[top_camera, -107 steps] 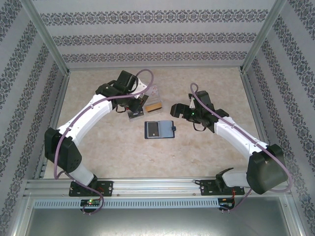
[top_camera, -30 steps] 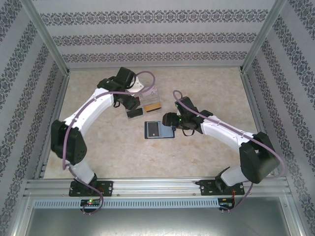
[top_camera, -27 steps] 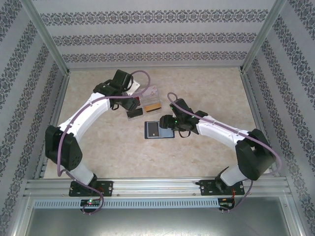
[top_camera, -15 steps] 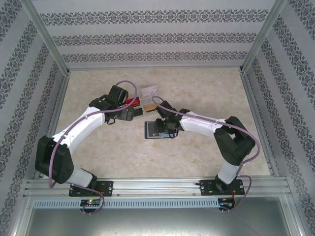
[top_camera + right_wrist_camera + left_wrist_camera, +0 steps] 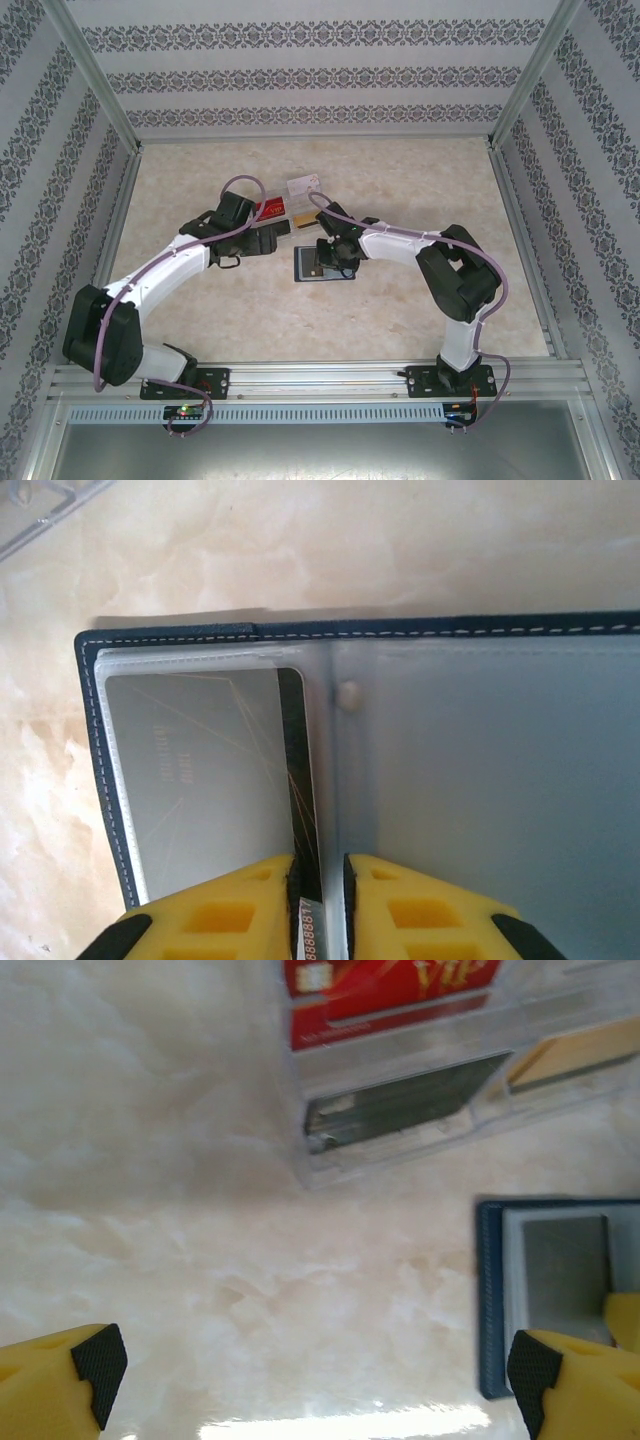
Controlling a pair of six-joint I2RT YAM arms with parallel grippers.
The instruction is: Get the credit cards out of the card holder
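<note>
The navy card holder [image 5: 303,270] lies open in mid-table, its clear sleeves up [image 5: 480,780]. A silver-grey credit card [image 5: 200,780] sits in its left sleeve with a black edge sticking out. My right gripper [image 5: 320,865] [image 5: 326,258] is over the holder, jaws drawn in narrow around that edge. Behind the holder lie a red card [image 5: 270,209] [image 5: 390,995], a white card [image 5: 305,184], a gold card [image 5: 303,222] [image 5: 580,1055] and a dark card [image 5: 400,1110]. My left gripper [image 5: 315,1365] [image 5: 262,240] hangs wide open over bare table, left of the holder [image 5: 490,1300], holding nothing.
The loose cards rest on clear plastic [image 5: 300,1150], a corner of which shows in the right wrist view [image 5: 40,510]. Patterned walls and metal posts [image 5: 110,110] close in the marble-look table [image 5: 200,300] on three sides.
My right arm has swung left over the holder and narrowed its jaws onto the card's edge. The left gripper has opened wide and drawn back from the loose cards toward the near left.
</note>
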